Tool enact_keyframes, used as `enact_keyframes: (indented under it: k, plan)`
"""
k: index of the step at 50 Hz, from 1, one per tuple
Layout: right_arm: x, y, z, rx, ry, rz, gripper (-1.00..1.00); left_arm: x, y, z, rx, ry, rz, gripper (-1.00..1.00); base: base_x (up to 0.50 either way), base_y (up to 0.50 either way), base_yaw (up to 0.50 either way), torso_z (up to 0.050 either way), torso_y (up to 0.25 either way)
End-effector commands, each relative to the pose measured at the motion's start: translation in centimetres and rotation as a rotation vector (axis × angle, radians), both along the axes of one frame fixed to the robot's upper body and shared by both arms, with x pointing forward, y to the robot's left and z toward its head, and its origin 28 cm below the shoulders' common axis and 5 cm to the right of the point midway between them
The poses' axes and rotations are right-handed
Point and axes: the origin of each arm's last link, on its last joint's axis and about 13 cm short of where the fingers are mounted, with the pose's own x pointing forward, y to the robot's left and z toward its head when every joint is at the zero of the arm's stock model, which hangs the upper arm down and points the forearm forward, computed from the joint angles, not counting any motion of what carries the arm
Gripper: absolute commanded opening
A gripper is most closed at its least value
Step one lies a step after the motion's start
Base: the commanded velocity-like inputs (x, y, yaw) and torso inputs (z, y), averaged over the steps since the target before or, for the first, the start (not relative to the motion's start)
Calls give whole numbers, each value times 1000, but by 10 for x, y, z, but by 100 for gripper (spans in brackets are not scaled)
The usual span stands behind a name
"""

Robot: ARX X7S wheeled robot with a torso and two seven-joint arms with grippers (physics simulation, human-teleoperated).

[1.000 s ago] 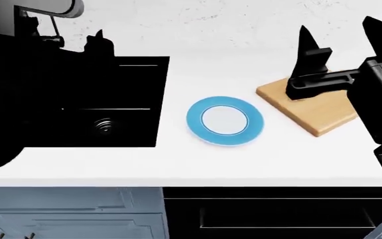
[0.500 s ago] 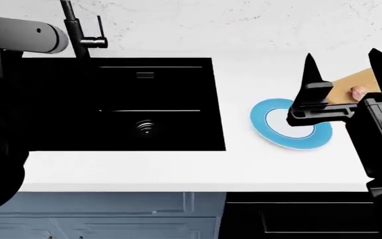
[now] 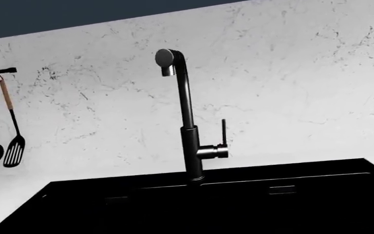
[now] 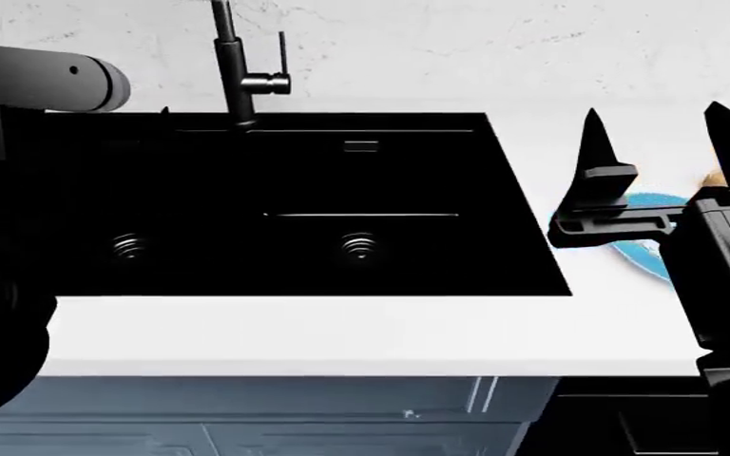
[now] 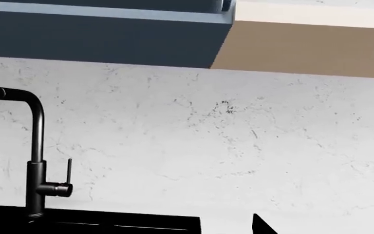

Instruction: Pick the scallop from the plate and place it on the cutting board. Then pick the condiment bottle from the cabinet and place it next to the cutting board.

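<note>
In the head view my right gripper [image 4: 660, 142] hangs over the counter at the right with its two black fingers wide apart and nothing between them. The blue-rimmed plate [image 4: 645, 259] shows only as slivers behind that gripper. A tiny light-brown bit of the cutting board [image 4: 713, 177] peeks out past the gripper's body. The scallop and the condiment bottle are out of view. My left arm [image 4: 48, 81] reaches in from the left. Its gripper is lost against the black sink, and the left wrist view shows only darkness at the jaws. One right fingertip [image 5: 262, 225] shows in the right wrist view.
A black double sink [image 4: 301, 204] fills the middle of the white counter [image 4: 339, 332], with a black faucet [image 4: 232, 66] behind it, which also shows in both wrist views [image 3: 187, 126] [image 5: 37, 161]. Utensils [image 3: 5, 126] hang on the marbled wall. A dark-blue upper cabinet [image 5: 102, 36] hangs above.
The head view has swung left. The sink now fills the frame, and the plate and board have slid to the right edge behind the right gripper. The right gripper stays open.
</note>
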Motion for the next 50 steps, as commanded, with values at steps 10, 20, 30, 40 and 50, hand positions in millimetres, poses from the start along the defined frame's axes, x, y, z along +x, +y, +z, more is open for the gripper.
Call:
enact_keyframes:
  k: [10, 20, 30, 40, 50]
  plan:
    - [0, 1, -1, 10, -6, 6, 100, 0, -1, 0, 1, 1, -5, 100, 42, 500, 0, 0, 0]
    - [1, 1, -4, 1, 0, 12, 100, -1, -1, -2, 0, 3, -3, 100, 35, 272, 0, 0, 0]
    - [1, 0, -5, 5, 11, -2, 100, -2, -1, -2, 0, 4, -3, 100, 0, 0, 0, 0, 0]
    - [-1, 0, -2, 0, -6, -6, 100, -2, -1, -1, -1, 2, -3, 100, 0, 237, 0, 0, 0]
    - [-2, 0, 0, 6, -13, -5, 100, -2, -2, 0, -1, 1, -6, 100, 2, 500, 0, 0, 0]
